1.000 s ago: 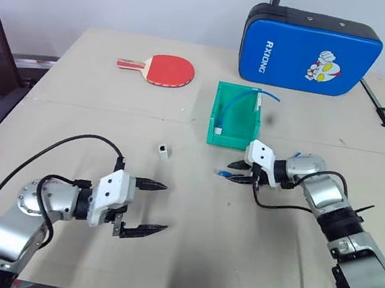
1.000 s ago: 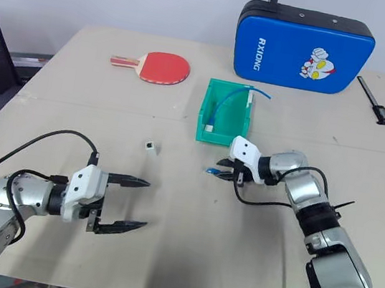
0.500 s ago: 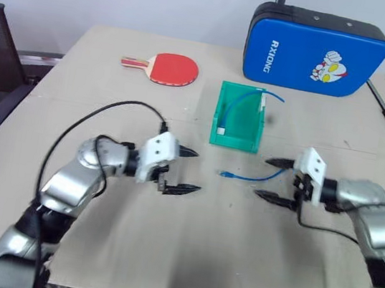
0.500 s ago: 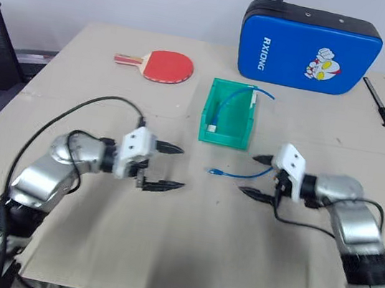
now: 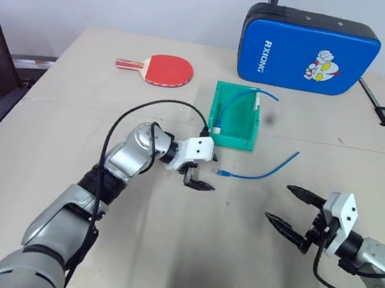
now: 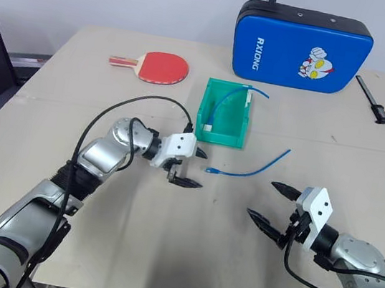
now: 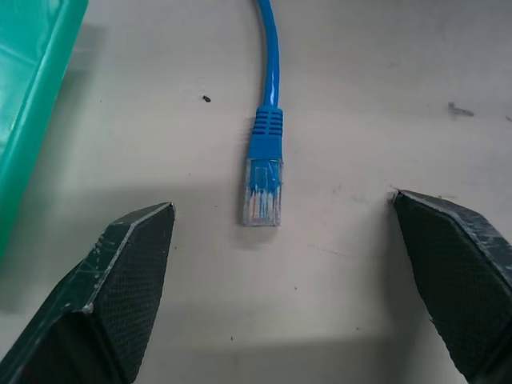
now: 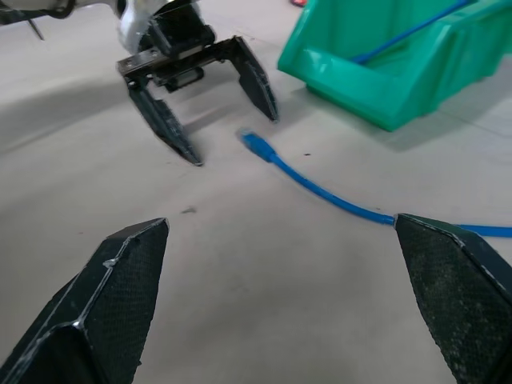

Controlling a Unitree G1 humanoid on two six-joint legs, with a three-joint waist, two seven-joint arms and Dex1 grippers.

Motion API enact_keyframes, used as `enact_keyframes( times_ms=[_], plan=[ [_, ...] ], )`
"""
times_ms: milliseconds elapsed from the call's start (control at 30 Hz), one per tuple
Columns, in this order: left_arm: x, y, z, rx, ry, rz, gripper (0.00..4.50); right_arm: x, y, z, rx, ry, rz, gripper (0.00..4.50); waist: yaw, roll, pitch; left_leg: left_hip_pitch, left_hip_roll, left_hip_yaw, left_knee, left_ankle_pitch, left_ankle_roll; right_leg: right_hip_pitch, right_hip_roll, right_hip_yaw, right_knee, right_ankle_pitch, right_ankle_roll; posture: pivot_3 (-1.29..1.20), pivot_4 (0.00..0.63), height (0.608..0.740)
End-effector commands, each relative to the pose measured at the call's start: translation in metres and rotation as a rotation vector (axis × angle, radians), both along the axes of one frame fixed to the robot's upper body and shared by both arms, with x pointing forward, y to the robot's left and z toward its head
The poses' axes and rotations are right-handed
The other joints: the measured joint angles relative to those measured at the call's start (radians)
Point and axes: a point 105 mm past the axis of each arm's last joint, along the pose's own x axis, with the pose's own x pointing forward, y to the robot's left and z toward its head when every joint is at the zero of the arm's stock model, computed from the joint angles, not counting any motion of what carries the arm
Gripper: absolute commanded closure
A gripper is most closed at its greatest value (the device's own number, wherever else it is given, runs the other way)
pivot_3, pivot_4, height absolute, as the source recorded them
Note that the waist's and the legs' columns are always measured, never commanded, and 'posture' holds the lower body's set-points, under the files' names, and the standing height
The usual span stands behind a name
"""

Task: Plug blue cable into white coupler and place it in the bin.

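Beige tabletop is carrying the whole scene, and the green bin is serving as the landmark. Just in front of the bin's near-left corner, the left gripper is hanging with its jaws spread wide and empty, its black fingers straddling the clear plug of the blue cable without touching it. That framing is looking like a line-up for a pinch on the plug end, judging by how squarely the plug is sitting between the tips in the left wrist view.

From there the cable is lying flat on the table, curving away to the right in front of the bin, clear of its front wall. Further out, well in front of the bin and off to its right, the right gripper is hovering with its fingers also gaping wide, holding nothing, and pointing back toward the cable.

Inside the bin a second blue cable is leaning, one end sticking out over the far-right rim. Beyond the bin a red paddle and a blue pad are resting.

As for the white coupler, I cannot make it out; it may be hiding behind the left gripper's white housing.
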Motion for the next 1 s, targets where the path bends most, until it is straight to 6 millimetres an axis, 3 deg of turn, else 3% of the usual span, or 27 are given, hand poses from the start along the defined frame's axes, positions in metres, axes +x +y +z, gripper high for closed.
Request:
enact_keyframes(
  times_ms=[33, 100, 300, 433, 533, 633, 700, 867, 1000],
  plan=[
    [0.005, 0.001, -0.003, 0.012, 0.022, 0.030, 0.79, -0.002, 0.002, 0.013, 0.009, -0.063, -0.004, 0.00, 0.000, 0.000, 0.000, 0.000, 0.000, 0.000, 0.000, 0.000, 0.000, 0.000, 0.000, 0.000, 0.000, 0.000, 0.000, 0.00, 0.150, 0.681],
    [0.005, 0.000, -0.003, 0.007, 0.043, 0.032, 1.55, -0.002, 0.003, 0.012, 0.011, -0.062, -0.004, 0.00, 0.001, 0.000, 0.000, 0.000, 0.000, 0.000, 0.000, 0.000, 0.000, 0.001, 0.000, 0.000, 0.000, 0.000, 0.000, 0.00, 0.150, 0.681],
    [-0.001, 0.001, -0.006, 0.002, 0.063, 0.014, 4.48, -0.002, 0.003, 0.005, 0.017, -0.023, -0.005, 0.00, 0.000, 0.000, 0.000, 0.001, 0.000, 0.000, 0.000, 0.000, 0.000, 0.001, 0.001, 0.000, 0.000, 0.000, 0.000, 0.00, 0.150, 0.681],
    [-0.004, -0.008, 0.007, -0.117, 0.092, 0.033, 4.48, -0.012, 0.007, 0.001, 0.084, 0.077, 0.027, 0.00, 0.000, 0.000, 0.000, 0.000, 0.001, -0.001, 0.000, 0.000, 0.000, 0.001, 0.000, -0.001, 0.000, 0.000, 0.000, 0.00, 0.150, 0.681],
    [-0.009, -0.026, 0.037, -0.370, 0.245, 0.089, 4.48, -0.022, 0.019, 0.005, 0.251, 0.202, 0.075, 0.00, 0.001, -0.001, 0.001, -0.001, 0.002, -0.003, 0.000, 0.000, 0.000, 0.001, -0.001, -0.001, 0.001, 0.000, 0.000, 0.00, 0.150, 0.681],
    [-0.026, -0.039, 0.071, -0.588, 0.463, 0.075, 4.48, -0.019, 0.028, 0.011, 0.371, 0.261, 0.103, 0.00, -0.001, -0.003, 0.002, -0.002, 0.002, -0.005, 0.002, 0.000, 0.000, 0.001, -0.002, -0.002, 0.001, 0.000, 0.000, 0.00, 0.150, 0.681],
    [-0.039, -0.044, 0.083, -0.649, 0.564, 0.051, 4.48, -0.013, 0.033, 0.018, 0.454, 0.285, 0.116, 0.00, -0.005, -0.003, 0.002, -0.002, 0.002, -0.005, 0.005, 0.000, 0.000, 0.001, -0.003, -0.002, 0.001, 0.000, 0.000, 0.00, 0.150, 0.681],
    [-0.057, -0.049, 0.092, -0.693, 0.737, 0.035, 4.48, 0.006, 0.036, 0.050, 0.640, 0.270, 0.139, 0.00, -0.003, -0.003, 0.002, 0.001, 0.001, -0.007, 0.004, 0.000, 0.000, 0.004, -0.002, -0.002, 0.002, 0.000, 0.000, 0.00, 0.150, 0.681],
    [-0.060, -0.050, 0.093, -0.695, 0.777, 0.052, 4.48, 0.012, 0.037, 0.071, 0.724, 0.254, 0.172, 0.00, 0.000, -0.003, 0.002, 0.000, 0.001, -0.008, 0.005, 0.000, 0.000, 0.004, -0.002, -0.002, 0.003, 0.000, 0.000, 0.00, 0.150, 0.681]
  ],
)
